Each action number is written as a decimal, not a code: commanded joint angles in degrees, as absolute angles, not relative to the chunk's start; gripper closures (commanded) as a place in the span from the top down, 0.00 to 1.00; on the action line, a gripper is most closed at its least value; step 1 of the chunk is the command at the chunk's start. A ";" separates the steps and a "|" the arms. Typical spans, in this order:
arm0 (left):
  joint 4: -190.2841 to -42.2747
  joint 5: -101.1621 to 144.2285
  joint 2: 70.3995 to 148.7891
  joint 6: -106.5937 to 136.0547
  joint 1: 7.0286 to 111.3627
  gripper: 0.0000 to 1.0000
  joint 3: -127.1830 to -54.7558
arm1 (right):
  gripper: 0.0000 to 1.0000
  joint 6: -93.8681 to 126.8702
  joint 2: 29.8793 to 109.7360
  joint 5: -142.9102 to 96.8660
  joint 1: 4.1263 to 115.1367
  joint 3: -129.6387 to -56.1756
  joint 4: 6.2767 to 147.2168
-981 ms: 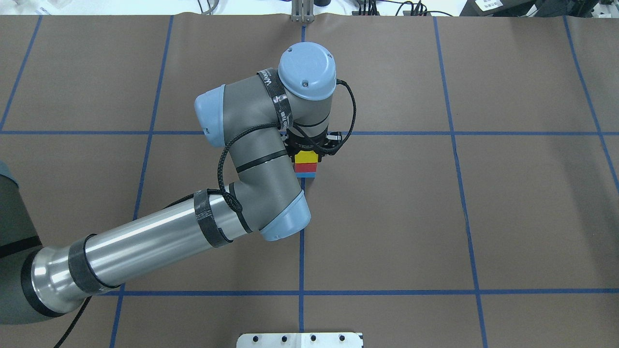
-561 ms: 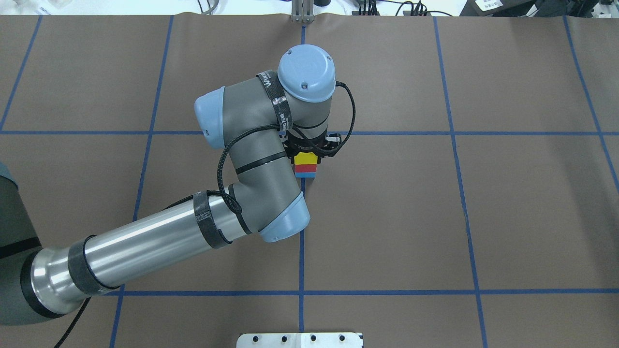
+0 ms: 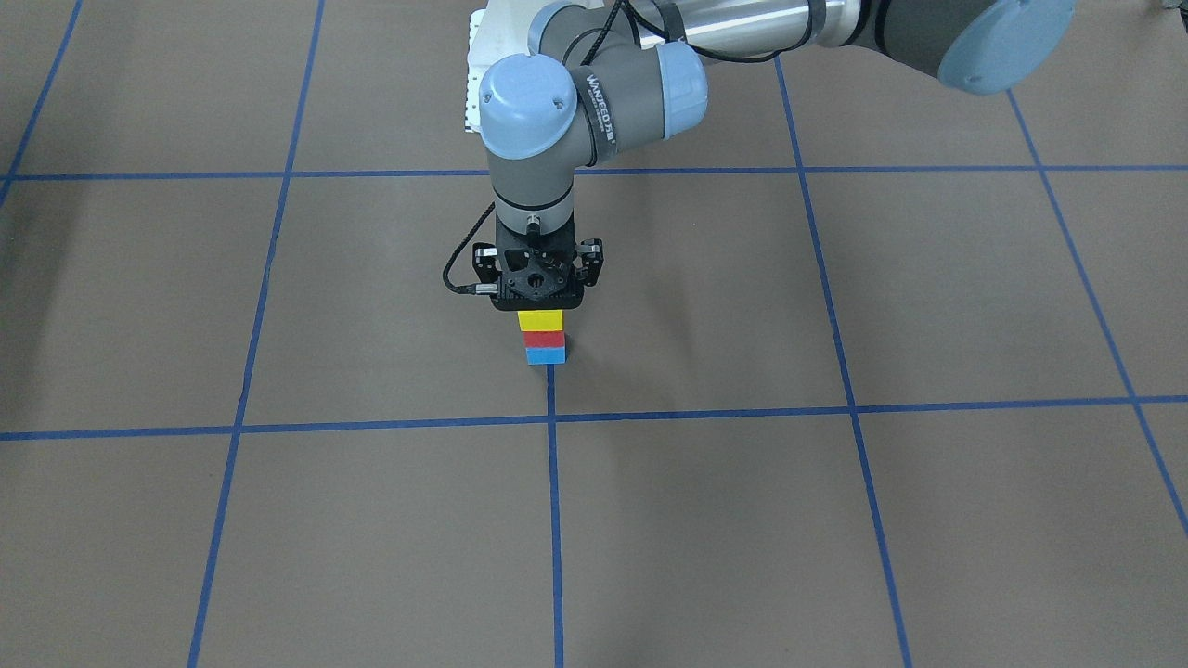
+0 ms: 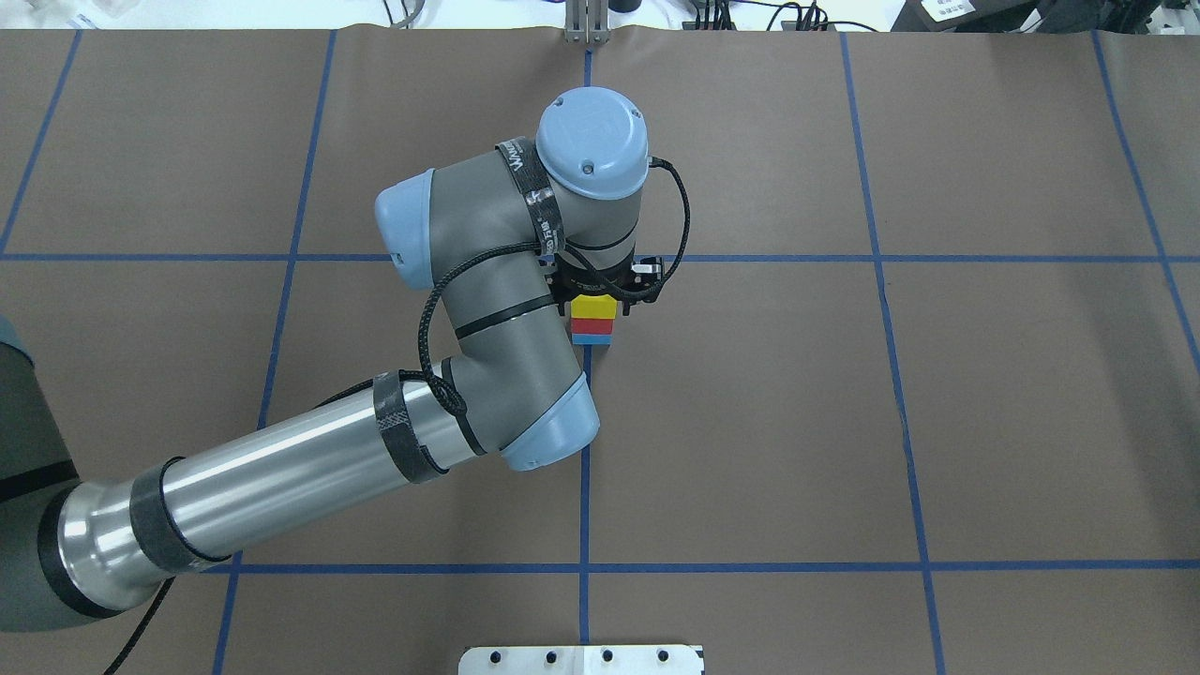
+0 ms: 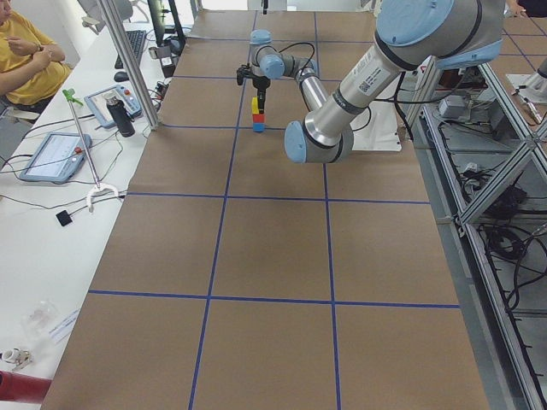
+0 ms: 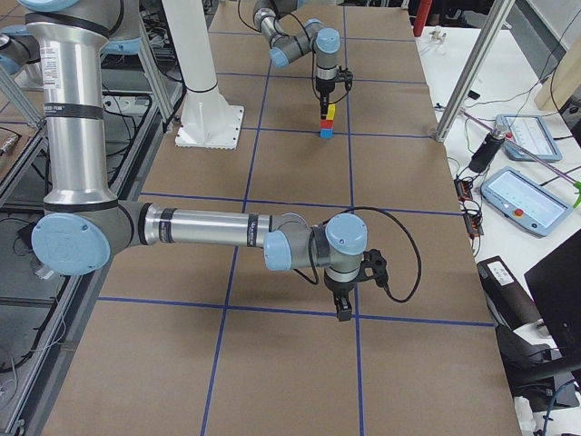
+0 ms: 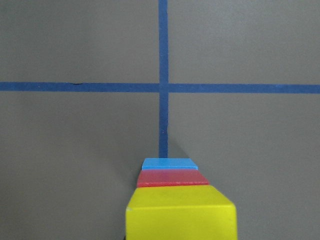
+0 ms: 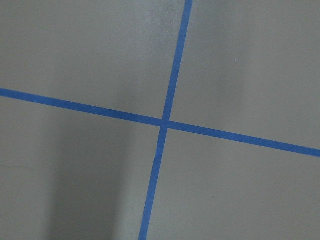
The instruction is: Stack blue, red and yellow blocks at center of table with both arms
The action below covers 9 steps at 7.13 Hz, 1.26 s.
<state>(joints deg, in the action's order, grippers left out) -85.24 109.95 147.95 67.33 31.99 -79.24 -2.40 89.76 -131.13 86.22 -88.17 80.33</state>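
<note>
A stack stands at the table's centre by a tape cross: blue block at the bottom, red block in the middle, yellow block on top. It also shows in the left wrist view, with the yellow block nearest. My left gripper points straight down over the stack, its fingers flanking the yellow block and opening. My right gripper shows mainly in the exterior right view, low over bare table far from the stack. I cannot tell whether it is open or shut.
The table is covered in brown paper with a blue tape grid. The white robot base plate sits at the near edge. An operator and tablets are on a side table.
The left wrist has shifted very slightly, seemingly downward, over the stack. The three blocks have not moved.
</note>
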 commanded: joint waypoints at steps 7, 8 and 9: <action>-72.79 114.76 135.77 52.27 43.20 1.00 -104.87 | 1.00 -2.98 90.08 -131.13 86.22 -87.98 80.33; -72.69 115.31 127.61 43.77 48.20 1.00 -110.60 | 1.00 -2.99 90.35 -131.13 86.22 -87.98 80.33; -72.86 117.14 121.44 32.02 54.26 1.00 -111.96 | 1.00 -2.99 90.44 -131.13 86.22 -87.98 80.33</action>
<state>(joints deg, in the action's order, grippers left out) -73.13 115.15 129.89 44.93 47.21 -107.90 -2.93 90.20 -131.13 86.22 -87.98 80.33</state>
